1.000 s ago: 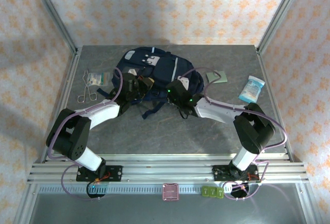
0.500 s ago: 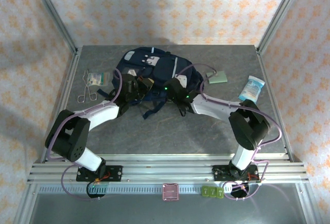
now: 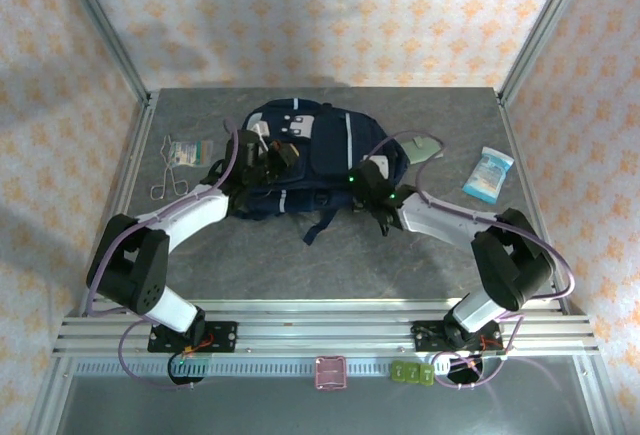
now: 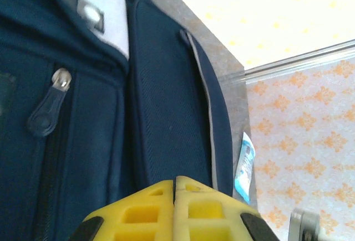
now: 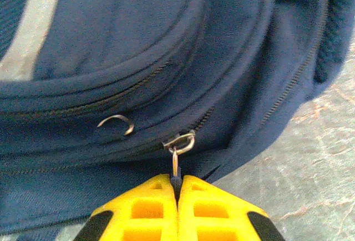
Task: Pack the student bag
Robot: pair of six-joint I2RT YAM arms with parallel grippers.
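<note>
The student bag point(image 3: 318, 147), navy blue with white patches and light stripes, lies at the middle back of the table. My left gripper point(image 3: 277, 155) rests on its left front. In the left wrist view its yellow fingers point(image 4: 155, 210) are shut, tips point(image 4: 175, 182) against the navy fabric point(image 4: 166, 102); whether any cloth is pinched I cannot tell. My right gripper point(image 3: 363, 181) is at the bag's right edge. In the right wrist view it point(image 5: 177, 181) is shut on the dark zipper pull point(image 5: 175, 166), which hangs from a metal ring on the slider point(image 5: 181, 140).
A blue-white tissue packet point(image 3: 488, 173) lies at the right, also in the left wrist view point(image 4: 244, 166). A pale green flat card point(image 3: 427, 147) sits by the bag's right side. Metal scissors point(image 3: 167, 181) and a small clear packet point(image 3: 190, 150) lie at the left. Frame posts border the table.
My right gripper has shut on the zipper pull and moved right. The bag has shifted right, and my left gripper went with it.
</note>
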